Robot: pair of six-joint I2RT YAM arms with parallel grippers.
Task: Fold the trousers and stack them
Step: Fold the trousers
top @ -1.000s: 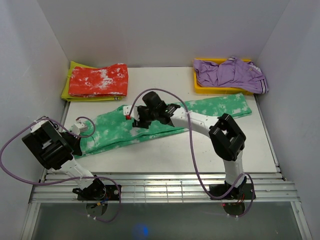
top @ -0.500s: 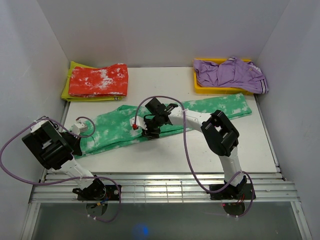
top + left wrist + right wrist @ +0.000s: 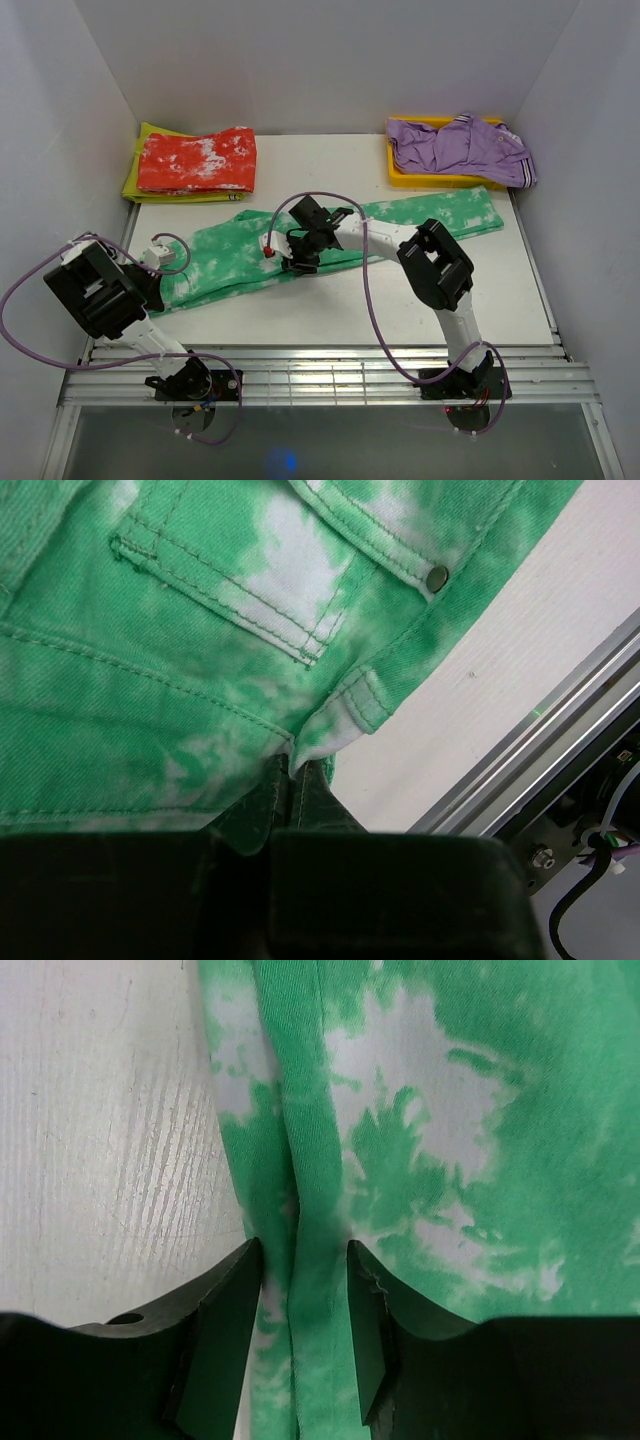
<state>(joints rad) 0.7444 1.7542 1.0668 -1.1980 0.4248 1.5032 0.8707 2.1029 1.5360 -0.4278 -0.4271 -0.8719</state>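
The green tie-dye trousers [image 3: 230,262] lie stretched across the table, waist at the left and leg ends at the right. My left gripper [image 3: 158,287] is shut on the near waistband corner; the left wrist view shows the fingertips [image 3: 292,770] pinching a fold of cloth [image 3: 180,680] beside a pocket and a rivet. My right gripper [image 3: 300,262] is down on the near edge of the leg, about midway along. In the right wrist view its jaws [image 3: 300,1250] stand apart, straddling a raised ridge of the cloth [image 3: 450,1160] next to bare table.
A red-and-white folded garment [image 3: 197,160] lies on a yellow-green one at the back left. A yellow tray [image 3: 400,172] at the back right holds a purple garment [image 3: 460,148]. White walls close in both sides, and an aluminium rail [image 3: 320,375] runs along the front.
My right gripper has come down and towards the near edge of the leg, and its jaws have narrowed around the cloth. The left arm has not moved.
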